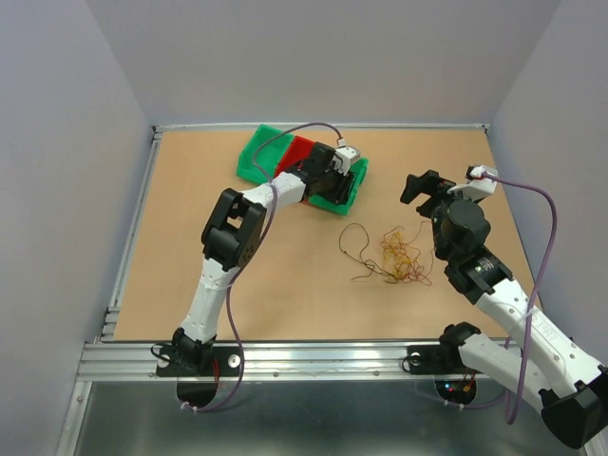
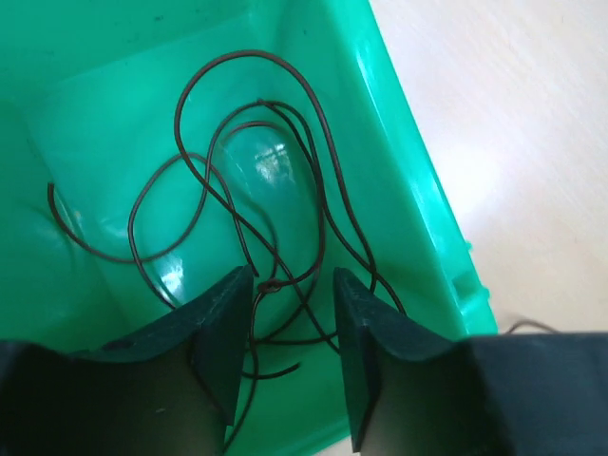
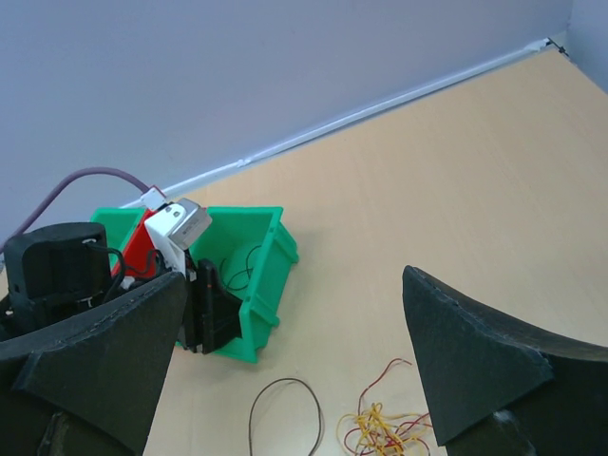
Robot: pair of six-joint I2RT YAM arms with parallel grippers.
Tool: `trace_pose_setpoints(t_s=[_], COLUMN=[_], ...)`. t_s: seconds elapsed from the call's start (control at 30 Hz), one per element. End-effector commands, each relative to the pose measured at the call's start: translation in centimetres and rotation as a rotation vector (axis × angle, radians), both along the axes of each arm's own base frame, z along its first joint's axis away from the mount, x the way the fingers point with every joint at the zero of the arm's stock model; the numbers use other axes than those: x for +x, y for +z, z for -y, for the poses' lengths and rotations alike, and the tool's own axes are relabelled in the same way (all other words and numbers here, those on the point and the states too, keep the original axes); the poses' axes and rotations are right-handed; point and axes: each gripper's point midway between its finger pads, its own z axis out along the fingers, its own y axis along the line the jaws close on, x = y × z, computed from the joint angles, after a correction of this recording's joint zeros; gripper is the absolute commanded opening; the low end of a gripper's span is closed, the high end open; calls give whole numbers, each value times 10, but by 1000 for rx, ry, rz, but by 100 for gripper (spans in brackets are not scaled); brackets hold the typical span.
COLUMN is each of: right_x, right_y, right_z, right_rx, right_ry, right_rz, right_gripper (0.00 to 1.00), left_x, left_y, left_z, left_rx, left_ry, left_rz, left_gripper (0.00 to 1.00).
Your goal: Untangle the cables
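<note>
In the left wrist view we see the left gripper (image 2: 294, 285) low inside a green bin (image 2: 399, 142), its jaws parted and gripping nothing. Several dark strands lie coiled on the bin floor, and a small kink of one sits in the gap, right against the left pad. If the arm rises from here, we judge that kink could snag on the pad and drag the strand back out. The remaining cables (image 1: 404, 256), a red and yellow clump with a dark loop (image 1: 356, 242) beside it, lie on the table (image 1: 285, 285) right of centre in the top view. The right gripper (image 3: 294, 285) hangs above them, spread wide and empty. A careless pinch there could take several strands together and tighten the knot.
</note>
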Motion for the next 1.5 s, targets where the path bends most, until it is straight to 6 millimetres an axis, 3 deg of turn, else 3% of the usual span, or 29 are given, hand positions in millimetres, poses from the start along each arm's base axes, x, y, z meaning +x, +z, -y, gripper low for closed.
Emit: trace_pose_setpoints(t_s=[0.0,0.17,0.2,0.4,0.5,0.6,0.7,0.77,0.8,0.97,1.3,1.47], right_x=[0,2,2,0,-1,-1,-3,-7,-10,-21,-22,-21], right_y=[10,8,8,8,9,7,9,10,14,21,20,19], right_z=[-3,-6,-5,-5,-6,-6,-2,1,3,6,5,3], right_rx=[8,-3,-4,-5,-8,-19,-16,-13,-8,5,-8,-14], right_ry=[14,27,25,28,34,36,25,19,17,34,47,53], right_rz=[37,27,25,25,26,16,21,27,41,71,65,60], right_gripper=[100,100,100,100,100,100,100,100,100,100,100,100], left_x=[-4,-25,-27,-38,-47,-75,-122,-142,-150,-177,-224,-238], left_y=[89,116,129,141,137,134,107,96,86,77,107,99], left_z=[-4,-8,-12,-31,-33,-19,-5,4,2,9,15,24], left_rx=[-73,-23,-11,75,110,152,226,250,275,237,57,40], left_ry=[-10,-6,1,61,40,-72,-221,-283,-319,-486,-695,-738], left_rz=[142,212,245,311,298,305,298,307,309,321,358,361], left_gripper=[56,63,63,61,62,70,77,84,98,99,99,99])
